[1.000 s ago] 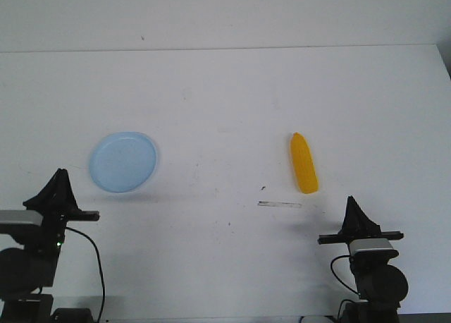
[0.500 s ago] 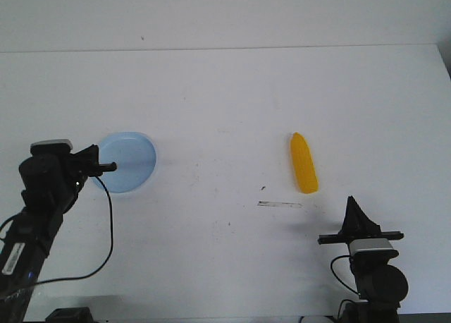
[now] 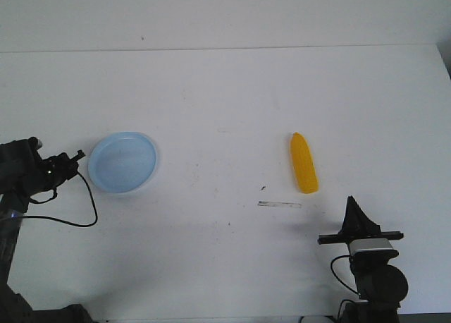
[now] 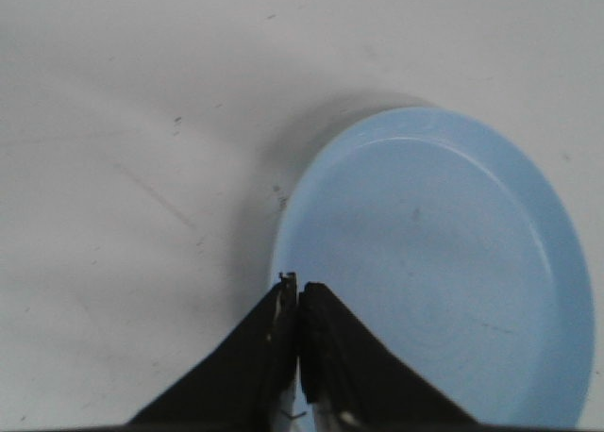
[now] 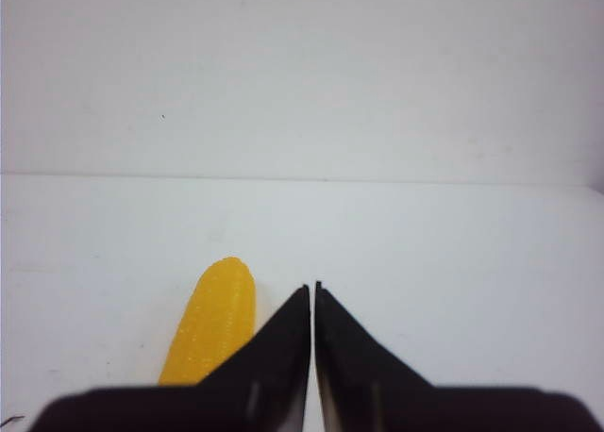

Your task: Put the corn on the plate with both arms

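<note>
The pale blue plate (image 3: 123, 162) lies flat on the white table at the left. The yellow corn (image 3: 304, 162) lies at the right, pointed end towards the back. My left gripper (image 3: 76, 155) is shut and empty, its tips just left of the plate's left rim. In the left wrist view the shut tips (image 4: 298, 283) sit at the edge of the plate (image 4: 444, 262). My right gripper (image 3: 351, 199) is shut and empty, near the front, a little right of and in front of the corn. In the right wrist view the corn (image 5: 212, 328) lies beside the shut tips (image 5: 312, 286).
A thin dark strip (image 3: 280, 204) lies on the table just in front of the corn, with a small dark speck (image 3: 262, 187) near it. The table's far edge (image 3: 225, 49) meets a white wall. A black cable (image 3: 77, 210) hangs from the left arm.
The left arm came down from the front left, reached over the plate's left part, then drew back left; its tips now sit just outside the rim. The right arm, corn and plate have not moved.
</note>
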Robot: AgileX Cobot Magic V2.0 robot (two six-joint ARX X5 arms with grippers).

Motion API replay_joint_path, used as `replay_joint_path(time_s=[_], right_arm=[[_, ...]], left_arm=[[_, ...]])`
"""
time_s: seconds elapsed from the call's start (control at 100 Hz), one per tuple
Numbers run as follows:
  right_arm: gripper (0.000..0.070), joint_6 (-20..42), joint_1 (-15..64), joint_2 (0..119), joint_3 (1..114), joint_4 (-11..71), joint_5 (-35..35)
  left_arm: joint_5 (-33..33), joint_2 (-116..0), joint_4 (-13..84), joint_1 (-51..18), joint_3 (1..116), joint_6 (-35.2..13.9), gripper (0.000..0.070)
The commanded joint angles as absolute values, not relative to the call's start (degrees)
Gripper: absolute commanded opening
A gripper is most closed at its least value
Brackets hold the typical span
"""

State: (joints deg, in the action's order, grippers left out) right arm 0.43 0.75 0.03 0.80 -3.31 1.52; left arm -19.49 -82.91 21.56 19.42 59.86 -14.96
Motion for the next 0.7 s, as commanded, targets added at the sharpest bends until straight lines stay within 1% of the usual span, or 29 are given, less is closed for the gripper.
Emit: replay_joint_path(time_s=[0.0,0.04,0.16,0.21,0.4,0.69], right_arm=[[0.0010,0.36,0.80,0.08,0.73,-3.88,1.50],[0.0010,0.36,0.80,0.08,0.73,-3.88,1.48],[0.0010,0.36,0.80,0.08,0.73,-3.88,1.48],[0.0010,0.36,0.80,0.08,0.73,-3.88,1.48],[0.0010,0.36,0.80,0.08,0.73,-3.88,1.48],[0.0010,0.36,0.80,0.08,0.73,-3.88,1.48]], left_arm=[[-20.12,-84.79,22.68,20.05,60.90,-17.23,0.0012],[-20.99,-85.56,23.42,20.32,60.90,-17.23,0.0035],[-24.23,-87.68,24.73,20.34,60.90,-17.43,0.0211],[-24.62,-88.51,24.67,20.32,60.90,-17.63,0.0250],[-24.60,-91.05,22.94,19.46,60.90,-17.61,0.0247],[-24.58,-91.79,20.38,17.96,60.90,-17.47,0.0245]])
